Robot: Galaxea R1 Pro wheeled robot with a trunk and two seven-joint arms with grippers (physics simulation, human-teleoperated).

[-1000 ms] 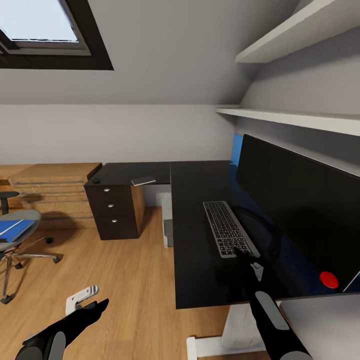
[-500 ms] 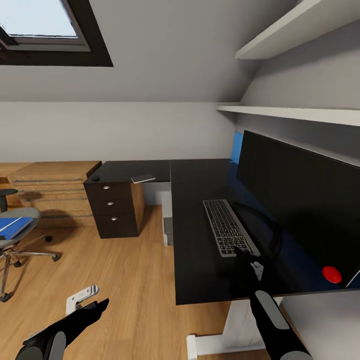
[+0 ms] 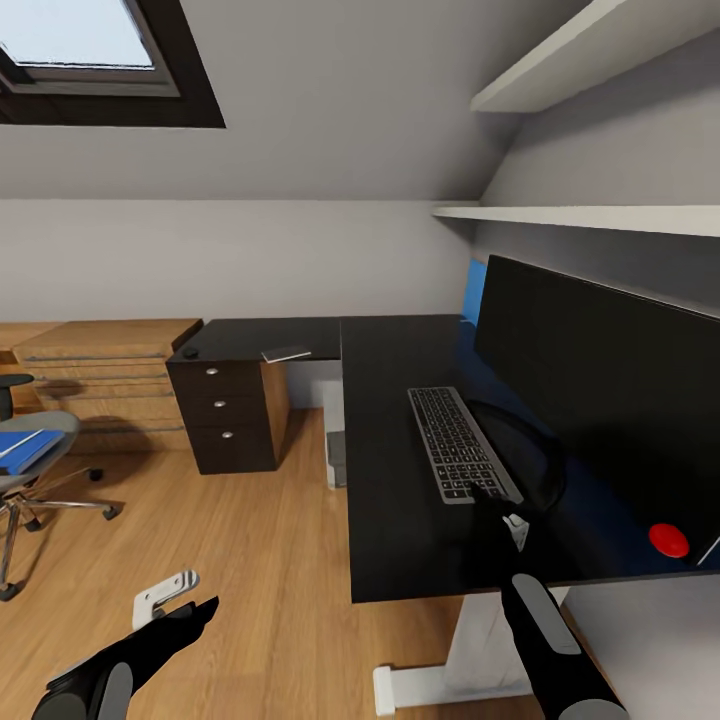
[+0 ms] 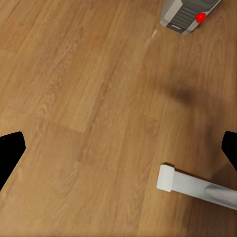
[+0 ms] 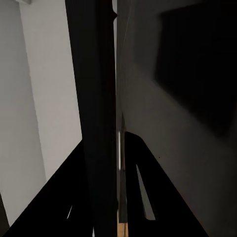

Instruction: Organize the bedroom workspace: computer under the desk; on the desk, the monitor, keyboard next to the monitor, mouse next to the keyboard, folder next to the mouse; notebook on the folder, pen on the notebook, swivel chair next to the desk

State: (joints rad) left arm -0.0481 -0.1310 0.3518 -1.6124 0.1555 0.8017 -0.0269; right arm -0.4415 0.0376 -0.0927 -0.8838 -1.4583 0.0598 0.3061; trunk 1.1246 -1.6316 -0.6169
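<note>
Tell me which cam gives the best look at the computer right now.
Left wrist view: the computer lies on the wood floor, its darker end face and red dot visible, though the frame edge crops it. In the head view just a grey sliver shows low beside the desk. The right wrist view gives dark, unreadable surfaces.

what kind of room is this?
Likely an attic home-office corner: sloped wall with a skylight, an L-shaped desk carrying a monitor and keyboard, and a swivel chair.

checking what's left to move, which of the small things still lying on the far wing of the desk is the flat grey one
The notebook, a thin grey rectangle near the drawer end of the desk. The other small item, the mouse, is a rounded black lump at the corner.
</note>
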